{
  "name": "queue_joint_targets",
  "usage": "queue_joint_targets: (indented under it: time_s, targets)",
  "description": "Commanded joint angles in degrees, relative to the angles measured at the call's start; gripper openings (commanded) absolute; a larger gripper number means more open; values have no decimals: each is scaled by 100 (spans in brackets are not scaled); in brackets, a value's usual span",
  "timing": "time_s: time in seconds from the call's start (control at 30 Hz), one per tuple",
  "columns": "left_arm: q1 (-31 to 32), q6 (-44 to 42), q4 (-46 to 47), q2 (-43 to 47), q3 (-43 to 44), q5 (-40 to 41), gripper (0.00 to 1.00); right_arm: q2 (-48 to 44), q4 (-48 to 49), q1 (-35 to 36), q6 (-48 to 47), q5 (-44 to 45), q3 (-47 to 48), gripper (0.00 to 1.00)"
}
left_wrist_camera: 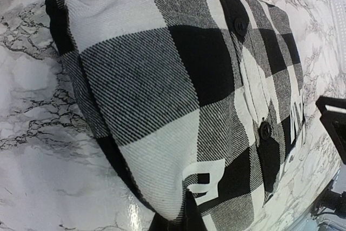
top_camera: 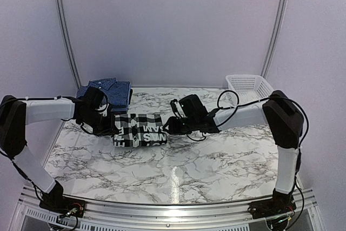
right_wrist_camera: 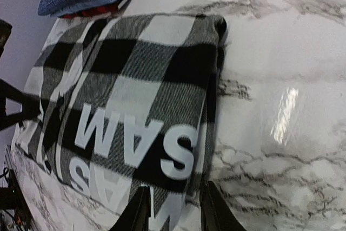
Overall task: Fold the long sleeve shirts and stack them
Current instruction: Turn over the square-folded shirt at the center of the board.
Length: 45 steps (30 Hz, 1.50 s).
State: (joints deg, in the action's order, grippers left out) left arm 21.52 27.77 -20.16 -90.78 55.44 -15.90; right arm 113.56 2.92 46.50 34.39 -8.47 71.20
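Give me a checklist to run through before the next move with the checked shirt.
1. Checked shirt folded into a compact rectangle: ok.
2. Right gripper part open at the shirt's right edge: ok, the edge sits between its fingers.
3. Left gripper holding cloth: cannot tell; it is shut at the shirt's left edge.
4. Blue shirts folded at the back left, ready to stack on: ok.
5. Basket out of the way at the back right: ok.

Only legible txt: "SAM" in big white caps on b/w checked shirt [right_wrist_camera: 135, 79], rest cut off.
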Motion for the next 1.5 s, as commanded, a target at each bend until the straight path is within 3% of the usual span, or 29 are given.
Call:
queue_joint_targets:
  time_s: [0.0, 0.13, 0.4, 0.63, 0.73, 0.83, 0.9, 1.03, 1.17, 1.3, 1.47]
  targets:
    - [-272, -364, -545, 367, -137, -407, 0, 623, -157, 87, -54, 225, 786, 28]
    - [-701, -603, -821, 487, -144, -657, 0, 1147, -258, 236, -4, 250, 1404, 28]
    - [-803, -818, -1232, 491, 465, -748, 0, 1807, -522, 614, 279, 252, 2079, 21]
    - [-762, -857, -1860, 379, 1803, -937, 0, 2237, -358, 847, 515, -311, 2568, 20]
    - [-307, -382, -1846, 243, 2299, -944, 0, 2242, -253, 808, 466, -810, 2586, 26]
    - [589, 137, -1798, -201, 2951, -392, 0, 1835, -242, 464, 206, -1432, 2097, 38]
    - [1237, 371, -1740, -872, 3422, -113, 0, 1135, 54, 103, 115, -1555, 1137, 47]
    - [2177, 755, -1818, -2417, 4651, 469, 0, -800, 332, -705, 83, -1157, -1176, 55]
    - [2846, 1160, -2059, -4033, 6621, 885, 0, -2212, -82, -1243, -49, -553, -2180, 58]
    - [3224, 1455, -2170, -5203, 8079, 819, 22, -2979, -791, -1405, -230, 40, -2485, 60]
    - [3306, 1252, -2121, -4956, 8120, 1183, 55, -3156, -907, -1526, -454, 25, -2577, 64]
